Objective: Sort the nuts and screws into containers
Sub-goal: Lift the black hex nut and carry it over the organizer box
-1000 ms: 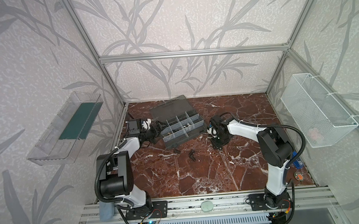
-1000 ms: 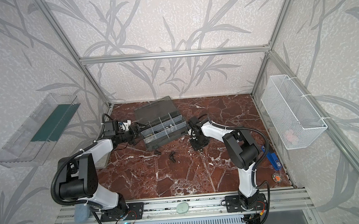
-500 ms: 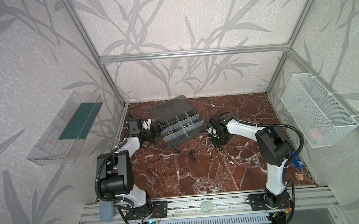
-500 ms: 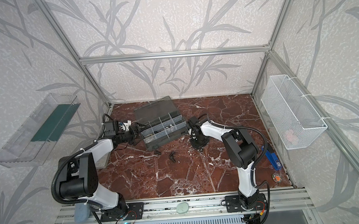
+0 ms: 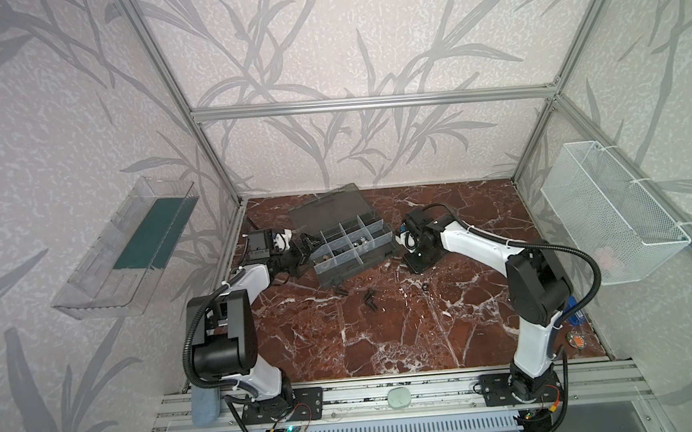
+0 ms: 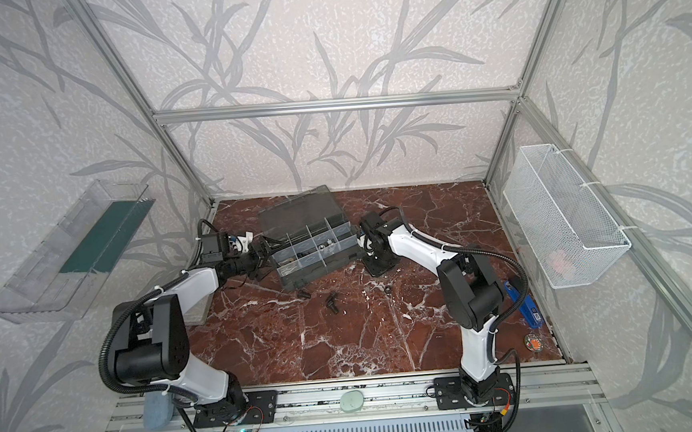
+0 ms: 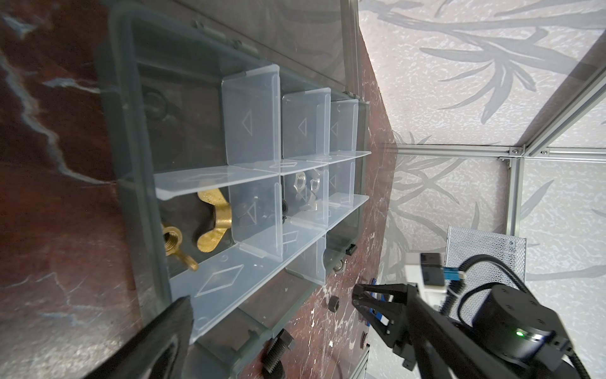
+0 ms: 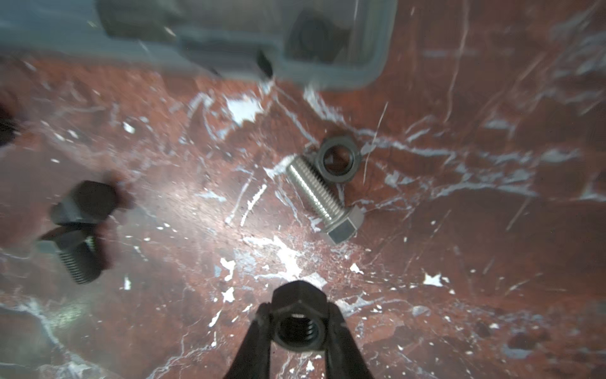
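right gripper (image 8: pixel 298 320) around black hex nut (image 8: pixel 299 296)

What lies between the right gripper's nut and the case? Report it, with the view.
Right wrist view: a silver screw and a loose black nut lie on the marble between the held nut and the case.

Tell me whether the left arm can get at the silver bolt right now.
Probably not easily: the organizer case lies between the left end effector and the silver bolt, which sits beside the right end effector.
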Robot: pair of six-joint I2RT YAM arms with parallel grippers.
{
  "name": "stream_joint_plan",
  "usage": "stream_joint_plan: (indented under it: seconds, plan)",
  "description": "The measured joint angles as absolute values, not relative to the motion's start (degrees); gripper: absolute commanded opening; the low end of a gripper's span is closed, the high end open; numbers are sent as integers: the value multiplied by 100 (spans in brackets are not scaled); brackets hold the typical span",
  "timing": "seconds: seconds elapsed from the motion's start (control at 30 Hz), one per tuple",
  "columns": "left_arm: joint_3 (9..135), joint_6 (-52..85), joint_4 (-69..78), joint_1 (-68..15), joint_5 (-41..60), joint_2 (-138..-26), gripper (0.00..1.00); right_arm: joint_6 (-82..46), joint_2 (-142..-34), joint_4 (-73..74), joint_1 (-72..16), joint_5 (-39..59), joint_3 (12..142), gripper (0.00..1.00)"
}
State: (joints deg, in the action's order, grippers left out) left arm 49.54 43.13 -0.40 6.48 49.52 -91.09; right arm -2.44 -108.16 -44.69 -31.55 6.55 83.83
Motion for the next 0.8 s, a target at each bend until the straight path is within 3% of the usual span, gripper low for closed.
stream_joint_plan:
  seconds: [0.3, 0.8]
  plan:
    - [4954, 4316, -8, 648, 4963, -9109, 100, 14, -11115, -4523, -3127, 840, 10092, 0]
    - [4954, 4333, 49, 648, 4965, -9105, 99, -23, -13815, -5229, -3074, 840, 13393, 0]
